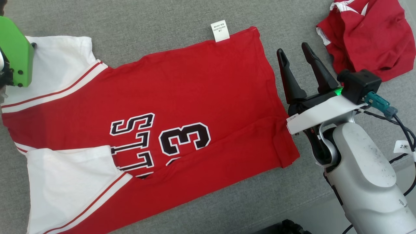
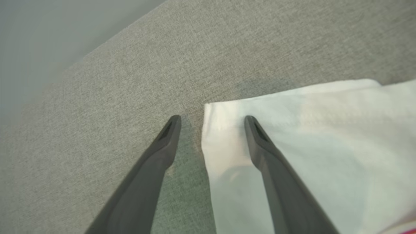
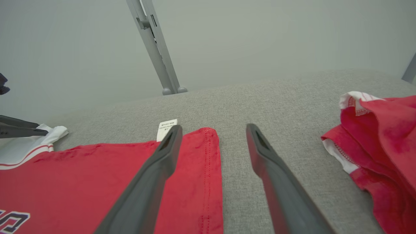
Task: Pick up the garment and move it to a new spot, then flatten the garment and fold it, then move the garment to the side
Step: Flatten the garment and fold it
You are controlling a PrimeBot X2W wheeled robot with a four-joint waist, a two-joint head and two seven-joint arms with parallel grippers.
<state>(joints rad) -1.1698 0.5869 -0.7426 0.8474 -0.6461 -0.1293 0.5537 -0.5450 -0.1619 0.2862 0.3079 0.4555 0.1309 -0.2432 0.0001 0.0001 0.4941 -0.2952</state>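
A red garment (image 1: 195,97) with white sleeves and black lettering lies spread on the grey fabric surface, its near long edge folded over. A white care tag (image 1: 220,31) sticks out at its far edge. My right gripper (image 1: 294,50) hovers open just right of the garment's hem (image 3: 208,169), nothing between its fingers. In the left wrist view my left gripper (image 2: 212,119) stands open over the corner of a white sleeve (image 2: 308,136); one finger is above the sleeve, the other above bare surface. In the head view, a green part of the left arm (image 1: 16,52) sits at the far left.
A second red garment (image 1: 367,35), crumpled, lies at the far right, also seen as a red heap (image 3: 380,146) in the right wrist view. A grey metal post (image 3: 156,48) rises behind the surface's far edge. Black cables (image 1: 403,130) hang off my right wrist.
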